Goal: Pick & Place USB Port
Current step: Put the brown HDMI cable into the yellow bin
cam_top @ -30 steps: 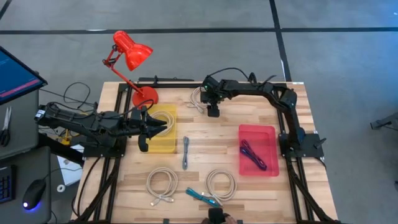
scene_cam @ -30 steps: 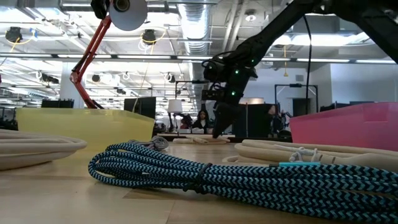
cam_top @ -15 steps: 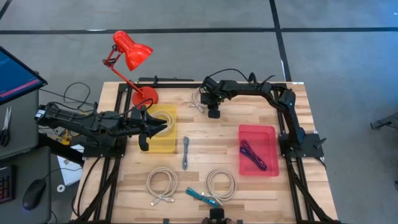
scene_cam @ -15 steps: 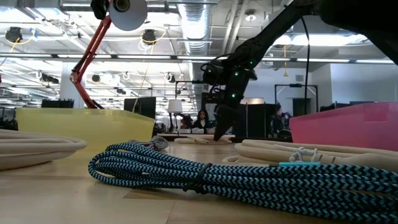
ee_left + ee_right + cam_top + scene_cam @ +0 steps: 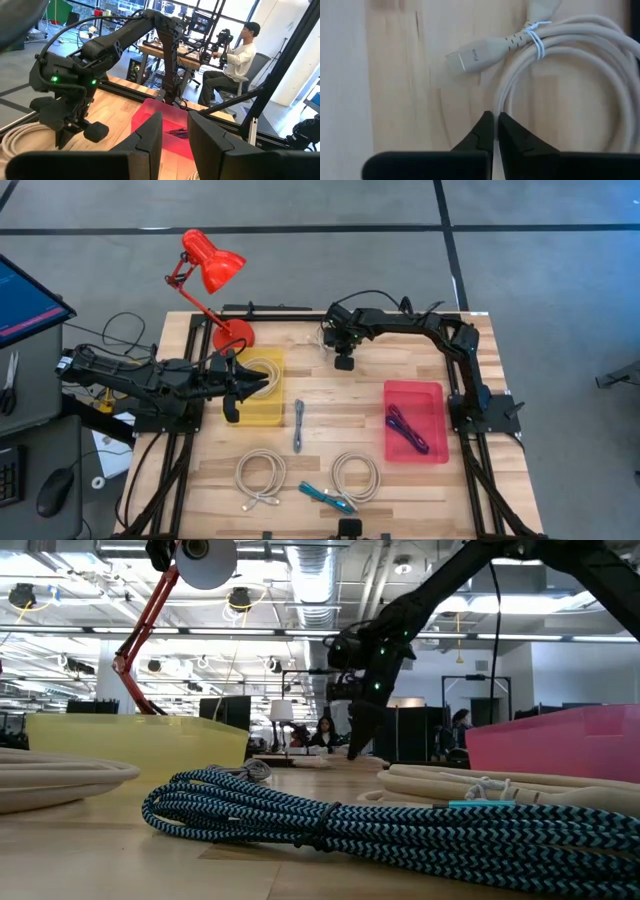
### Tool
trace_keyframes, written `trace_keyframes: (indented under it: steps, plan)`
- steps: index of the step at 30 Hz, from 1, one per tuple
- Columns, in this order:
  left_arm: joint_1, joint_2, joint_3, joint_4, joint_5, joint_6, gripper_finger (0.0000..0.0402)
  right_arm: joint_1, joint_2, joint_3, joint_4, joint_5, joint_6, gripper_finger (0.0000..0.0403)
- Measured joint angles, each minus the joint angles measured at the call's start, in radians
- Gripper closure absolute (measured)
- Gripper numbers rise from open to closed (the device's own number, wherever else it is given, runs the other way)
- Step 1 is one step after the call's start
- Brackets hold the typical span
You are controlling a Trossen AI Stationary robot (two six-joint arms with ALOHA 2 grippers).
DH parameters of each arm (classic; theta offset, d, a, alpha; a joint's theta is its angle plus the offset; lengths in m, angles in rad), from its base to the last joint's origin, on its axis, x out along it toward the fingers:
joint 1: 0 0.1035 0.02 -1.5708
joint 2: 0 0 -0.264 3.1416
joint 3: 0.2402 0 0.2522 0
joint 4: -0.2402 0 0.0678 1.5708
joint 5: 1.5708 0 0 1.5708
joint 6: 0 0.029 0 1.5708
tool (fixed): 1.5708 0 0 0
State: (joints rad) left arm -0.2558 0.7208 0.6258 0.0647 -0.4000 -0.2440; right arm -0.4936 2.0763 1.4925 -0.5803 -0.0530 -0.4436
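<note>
A coiled white USB cable (image 5: 323,336) lies at the far middle of the table; the right wrist view shows its loops (image 5: 570,60) and its plug (image 5: 475,54). My right gripper (image 5: 343,361) points down at the coil's near side and is shut on a strand of it. It also shows in the low view (image 5: 352,745). My left gripper (image 5: 232,385) is open and empty. It hovers at the left over a yellow bin (image 5: 262,412) that holds another white coil (image 5: 258,373). My right gripper pinches one strand of the white coil's outer loop (image 5: 496,102) between its two fingers, coming from above and pointing down. The rest of the coil and the plug spread out beyond the fingertips over the wood. I cannot tell whether the coil is clear of the table.
A pink bin (image 5: 415,395) at the right holds a dark cable (image 5: 406,428). A grey cable (image 5: 299,426), two white coils (image 5: 259,475) (image 5: 355,475) and a teal cable (image 5: 326,496) lie toward the near edge. A red lamp (image 5: 210,265) stands at the far left.
My right gripper has stayed low over the table at the white coil and closed. The coil has been drawn in toward the gripper and spreads less far toward the table's left than before.
</note>
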Motion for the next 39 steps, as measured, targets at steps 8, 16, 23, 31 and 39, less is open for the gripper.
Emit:
trace_keyframes:
  steps: [8, 16, 23, 31, 39]
  plan:
    - [0.0, 0.0, 0.0, 0.0, 0.0, 0.0, 0.0312, 0.039, -0.145, 0.0, 0.001, 0.002, 0.082, 0.0402]
    - [0.0, 0.0, 0.0, 0.0, 0.0, 0.0, 0.0312, 0.084, -0.334, 0.001, -0.009, 0.003, 0.202, 0.0403]
    - [0.0, 0.0, 0.0, 0.004, 0.0, -0.042, 0.0312, 0.161, -0.468, 0.002, -0.01, 0.002, 0.257, 0.0403]
    - [0.019, 0.0, 0.0, 0.005, -0.153, -0.338, 0.0306, 0.294, -0.522, 0.003, -0.007, 0.007, 0.263, 0.0403]
    - [0.067, 0.048, 0.0, 0.012, -0.142, -0.553, 0.027, 0.424, -0.518, 0.003, -0.007, 0.197, 0.251, 0.0403]
